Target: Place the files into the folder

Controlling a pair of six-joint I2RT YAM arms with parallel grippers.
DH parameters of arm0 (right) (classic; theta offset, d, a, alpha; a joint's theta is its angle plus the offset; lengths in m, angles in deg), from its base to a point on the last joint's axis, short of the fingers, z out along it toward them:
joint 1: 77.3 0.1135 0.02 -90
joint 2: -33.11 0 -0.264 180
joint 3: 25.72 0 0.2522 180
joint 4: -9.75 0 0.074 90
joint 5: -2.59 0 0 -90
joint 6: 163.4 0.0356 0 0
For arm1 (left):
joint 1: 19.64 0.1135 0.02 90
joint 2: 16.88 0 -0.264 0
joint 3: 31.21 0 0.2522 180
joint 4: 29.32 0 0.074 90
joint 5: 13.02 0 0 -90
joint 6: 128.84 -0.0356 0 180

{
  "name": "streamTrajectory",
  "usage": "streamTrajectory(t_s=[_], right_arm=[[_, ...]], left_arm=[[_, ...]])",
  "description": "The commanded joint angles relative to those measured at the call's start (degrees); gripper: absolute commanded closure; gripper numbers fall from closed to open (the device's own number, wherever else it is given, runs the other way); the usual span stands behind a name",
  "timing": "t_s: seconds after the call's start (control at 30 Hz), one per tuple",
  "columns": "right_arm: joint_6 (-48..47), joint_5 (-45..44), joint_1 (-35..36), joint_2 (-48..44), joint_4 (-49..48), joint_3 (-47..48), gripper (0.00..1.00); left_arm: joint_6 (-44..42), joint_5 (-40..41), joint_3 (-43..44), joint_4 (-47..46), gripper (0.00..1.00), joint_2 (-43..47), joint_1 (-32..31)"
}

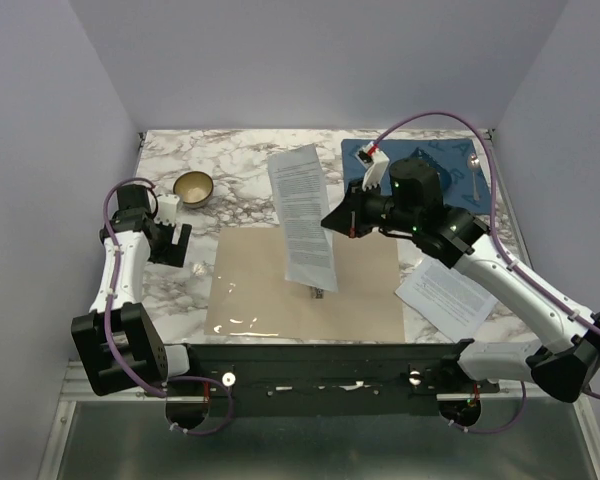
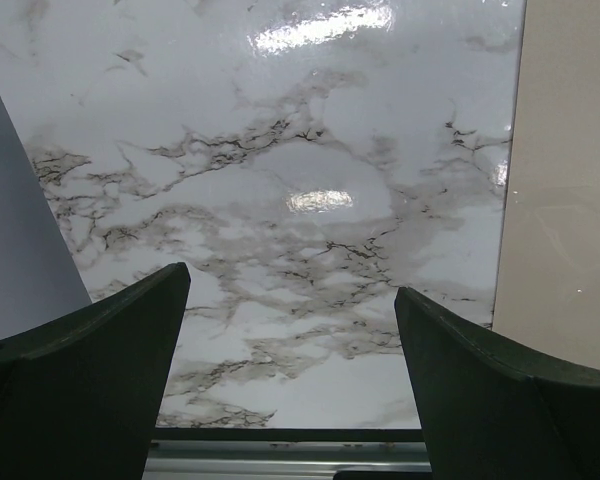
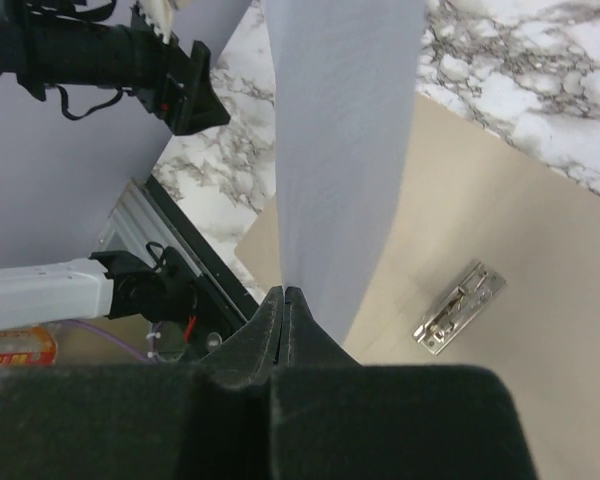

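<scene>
item 1. folder (image 1: 260,295): tan card, open and flat on the marble table (image 1: 230,160), near centre, just beyond the arm bases. a small metal clip (image 3: 460,307) lies on its inner face near the middle.

item 2. held file (image 1: 302,215): white sheet printed with small black text, raised off the surface above the middle of the folder, long axis running near to far, far end reaching over bare marble. it is pinched at its right edge. in the right wrist view it rises from the fingertips as a curved pale band.

item 3. loose file (image 1: 448,297): white printed paper, flat on the marble at the folder's right edge, partly under the right arm.

item 4. right gripper (image 1: 332,222): jaws pressed together on the held file, over the folder's right half.

item 5. left gripper (image 2: 290,290): jaws spread wide, holding nothing, poised over bare marble just left of the folder's left edge.

item 6. bowl (image 1: 193,187): small, far left on the marble, well apart from the folder.

item 7. blue placemat (image 1: 455,165): far right corner, with a spoon (image 1: 474,172) lying on it.
</scene>
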Motion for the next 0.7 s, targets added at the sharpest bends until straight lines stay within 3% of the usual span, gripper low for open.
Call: streamTrajectory(t_s=[0.0, 0.3, 0.53, 0.67], right_arm=[[-3.62, 0.78, 0.55, 3.23, 0.87, 2.0, 0.99], [-11.25, 0.09, 1.7, 14.13, -0.89, 2.61, 0.99], [-17.95, -5.8, 1.7, 14.05, -0.63, 4.19, 0.99], [-18.83, -4.85, 1.79, 13.87, 0.42, 4.98, 0.99]], left_arm=[[-1.95, -0.32, -1.23, -0.94, 0.01, 2.01, 0.33], [-5.55, -7.97, -4.57, -0.5, 0.01, 4.29, 0.33], [-6.34, -6.74, -6.41, -1.9, 0.01, 4.03, 0.42], [-6.26, -5.95, -6.5, -2.52, 0.01, 3.77, 0.33]])
